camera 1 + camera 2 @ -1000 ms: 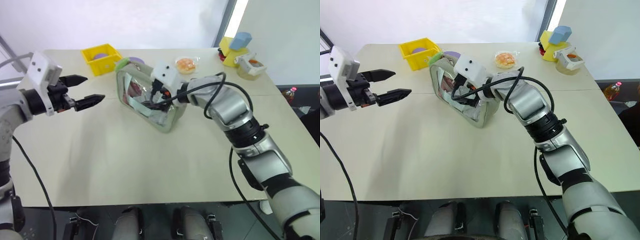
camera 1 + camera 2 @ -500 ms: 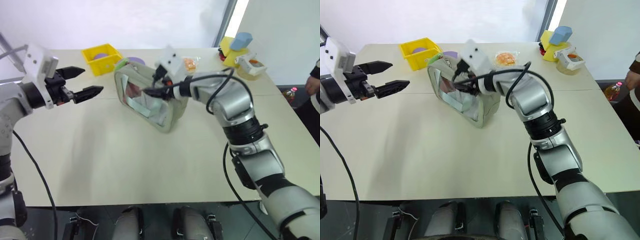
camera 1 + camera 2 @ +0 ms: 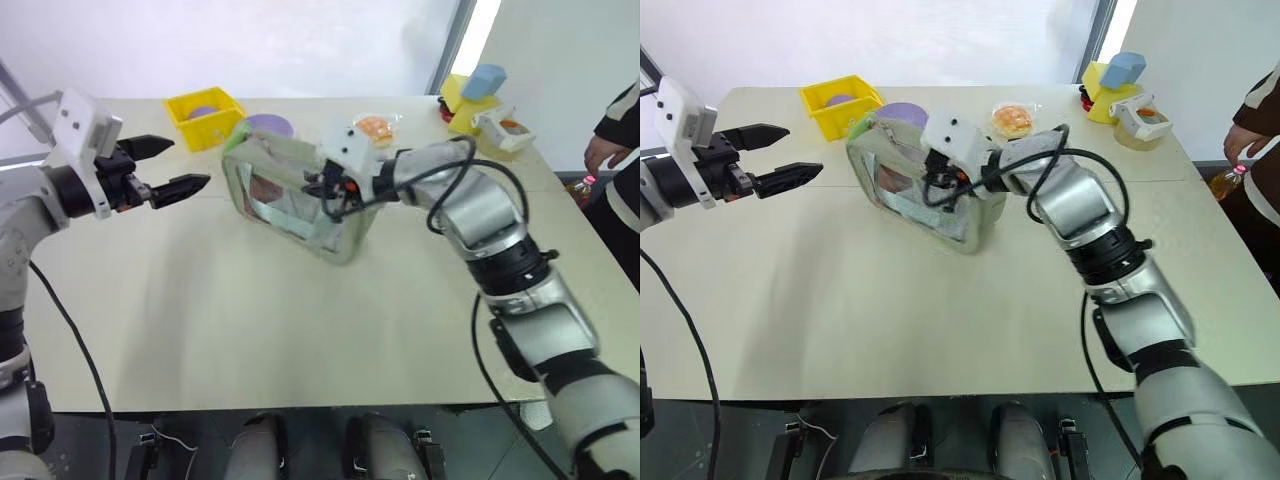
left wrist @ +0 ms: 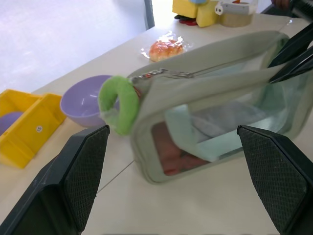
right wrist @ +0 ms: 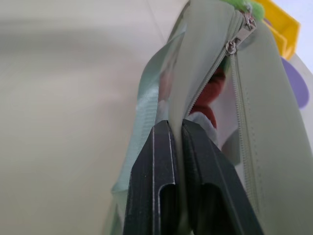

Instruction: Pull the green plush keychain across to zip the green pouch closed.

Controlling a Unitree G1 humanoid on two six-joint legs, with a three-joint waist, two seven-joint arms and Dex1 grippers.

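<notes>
Since a second ago the right pincer [image 5: 176, 171] has come off the clear window side of the green pouch [image 3: 300, 195] and clenched on the pouch's upper fabric edge, and the pouch has shifted a little toward the left of the frame. That pinch shows plainly in the right wrist view, with a fold of sage fabric squeezed between the black fingers [image 5: 151, 181].

At the left of the frame the left pincer [image 3: 165, 175] hovers spread wide and grasping nothing, well apart from the pouch and aimed at it.

Repositioning looks to be the step in hand: one end is held so the pouch can be moved into place. Next, I judge, the free pincer must reach the green plush keychain [image 4: 117, 104], close on it and draw it along the zip toward the held end.

On the table [image 3: 250, 320] the pouch stands upright near the upper centre, its long axis slanting from upper left to lower right. At its upper-left end hangs the keychain, just beside the lilac bowl [image 4: 85, 100]. Its zipper seems partly open, though I cannot be sure how far.
</notes>
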